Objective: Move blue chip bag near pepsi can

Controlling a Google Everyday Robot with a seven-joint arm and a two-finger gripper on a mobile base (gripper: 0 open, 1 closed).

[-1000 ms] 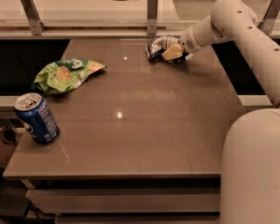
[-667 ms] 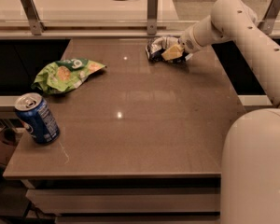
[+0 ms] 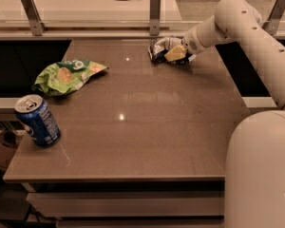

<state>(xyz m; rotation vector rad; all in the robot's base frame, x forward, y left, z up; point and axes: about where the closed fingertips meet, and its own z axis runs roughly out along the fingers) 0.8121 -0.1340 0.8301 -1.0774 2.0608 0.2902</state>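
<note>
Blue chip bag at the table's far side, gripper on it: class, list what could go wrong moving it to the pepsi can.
1. The blue chip bag, at the gripper on the table's far side, is crumpled foil and may slip free mid-carry.
2. The green chip bag lies roughly between it and the pepsi can; a low path might drag it along.
3. The can stands close to the table's near corner; a nudge could tip it off.

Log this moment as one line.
gripper: at blue chip bag, far right | pepsi can: standing, near left | green chip bag: left | bag-to-can: far apart, move not yet done
</note>
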